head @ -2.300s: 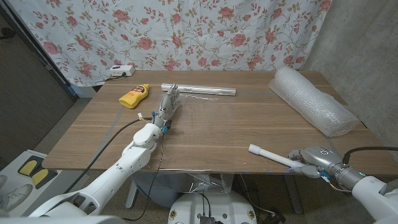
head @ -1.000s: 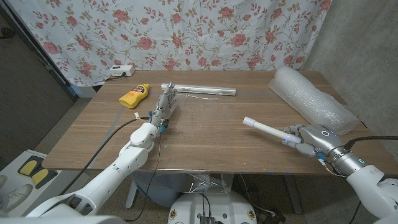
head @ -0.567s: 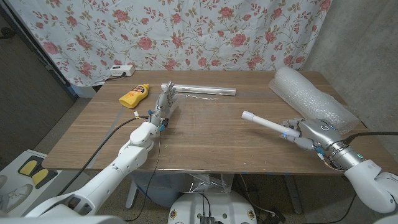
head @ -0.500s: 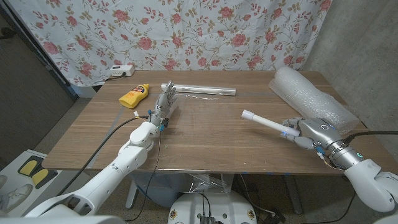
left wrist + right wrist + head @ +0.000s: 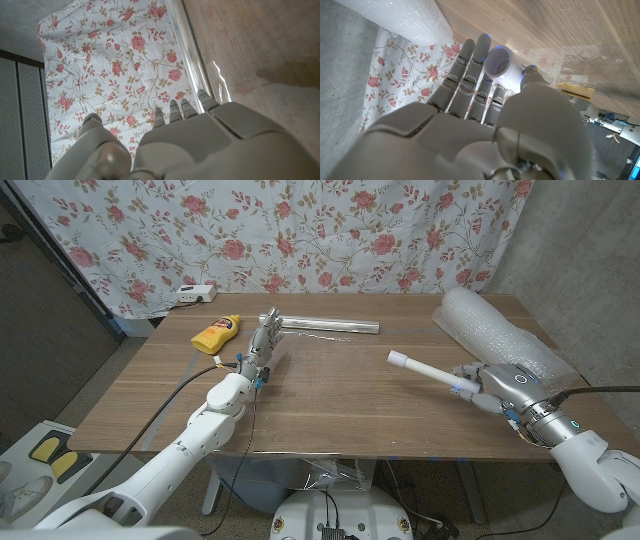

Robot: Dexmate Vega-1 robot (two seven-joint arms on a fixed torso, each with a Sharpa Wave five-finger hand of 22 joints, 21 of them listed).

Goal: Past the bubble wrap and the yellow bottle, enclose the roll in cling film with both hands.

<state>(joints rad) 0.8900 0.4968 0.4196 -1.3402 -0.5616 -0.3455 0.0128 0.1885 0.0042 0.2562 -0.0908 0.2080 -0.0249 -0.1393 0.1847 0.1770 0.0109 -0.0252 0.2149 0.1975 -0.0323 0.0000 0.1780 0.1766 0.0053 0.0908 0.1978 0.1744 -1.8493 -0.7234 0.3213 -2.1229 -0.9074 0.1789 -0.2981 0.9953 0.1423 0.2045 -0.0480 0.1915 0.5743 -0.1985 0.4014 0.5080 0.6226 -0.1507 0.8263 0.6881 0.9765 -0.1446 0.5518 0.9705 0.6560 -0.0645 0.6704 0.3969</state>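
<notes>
The right hand (image 5: 490,388) holds a thin white roll (image 5: 424,371) by one end; the roll juts up off the table (image 5: 340,405) toward ten o'clock, at about three o'clock of the tabletop's middle. It looks like a light, stiff tube, probably smooth and apt to slip or swing when gripped so near its end. The left hand (image 5: 265,346) stands at eleven o'clock, fingers fairly straight and close together, holding nothing, its tips by the near end of the cling film (image 5: 320,325) box at twelve o'clock. The film itself will likely be flimsy and clingy.

The yellow bottle (image 5: 217,333) lies at ten o'clock, the bubble wrap (image 5: 500,340) at two o'clock, close behind the right hand. The middle of the table is covered with clear film.
</notes>
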